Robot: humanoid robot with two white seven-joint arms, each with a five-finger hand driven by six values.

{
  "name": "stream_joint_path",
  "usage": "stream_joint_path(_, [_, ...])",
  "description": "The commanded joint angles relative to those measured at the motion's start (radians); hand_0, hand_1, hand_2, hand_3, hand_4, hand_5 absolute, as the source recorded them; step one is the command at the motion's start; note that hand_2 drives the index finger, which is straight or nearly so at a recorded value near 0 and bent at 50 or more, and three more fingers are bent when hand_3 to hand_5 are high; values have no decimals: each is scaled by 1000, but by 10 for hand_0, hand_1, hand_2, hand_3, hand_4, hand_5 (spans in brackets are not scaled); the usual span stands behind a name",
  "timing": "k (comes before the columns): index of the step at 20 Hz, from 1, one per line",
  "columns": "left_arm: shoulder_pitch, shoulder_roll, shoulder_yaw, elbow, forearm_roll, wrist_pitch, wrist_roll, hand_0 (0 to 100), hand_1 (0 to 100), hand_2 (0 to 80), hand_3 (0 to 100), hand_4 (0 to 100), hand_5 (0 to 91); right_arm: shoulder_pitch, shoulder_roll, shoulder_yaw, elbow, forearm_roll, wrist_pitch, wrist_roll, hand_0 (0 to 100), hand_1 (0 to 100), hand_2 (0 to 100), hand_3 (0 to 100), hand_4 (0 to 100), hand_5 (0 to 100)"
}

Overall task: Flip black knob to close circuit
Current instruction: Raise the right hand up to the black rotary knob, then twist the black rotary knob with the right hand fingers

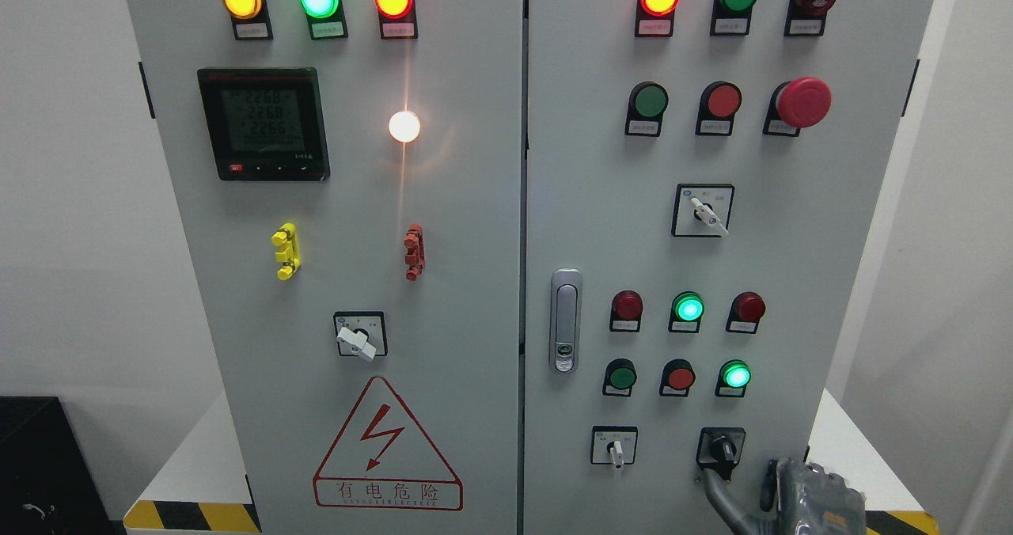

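Black knob [722, 446]: the rotary selector in the bottom row of the cabinet's right door [601, 163], low and to the right of the door latch [565, 320], with a white-handled switch [614, 447] level with it on its left. We take the latch as our landmark throughout. The knob's grip bar points roughly straight up and down; whether that marks the open or the closed position we cannot read from the small label plate.

Right hand [779, 495]: it enters at the lower right, below and to the right of the latch. One dark finger [716, 494] reaches up to just under the knob's plate, and the others lie curled alongside the grey palm; nothing is pinched. We cannot tell whether the fingertip touches the knob. We judge the hand sits low and close so that the one extended finger can push the grip bar sideways to the right, leaving the lamps [688, 308] above it in sight.

Left hand: not shown.

Task state, in our judgement: approach stage, knob not yet turned.
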Motion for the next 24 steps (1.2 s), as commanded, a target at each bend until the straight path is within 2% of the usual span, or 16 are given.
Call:
stream_joint_path(1, [21, 0, 0, -29, 0, 1, 0, 120, 556, 0, 0, 0, 0, -1, -6, -19, 14, 0, 0, -2, 0, 52, 833, 1000, 909, 1000])
stream_joint_path(24, [21, 0, 0, -29, 0, 1, 0, 120, 556, 0, 0, 0, 0, -20, -9, -58, 2, -21, 2, -3, 0, 47, 829, 1000, 904, 1000])
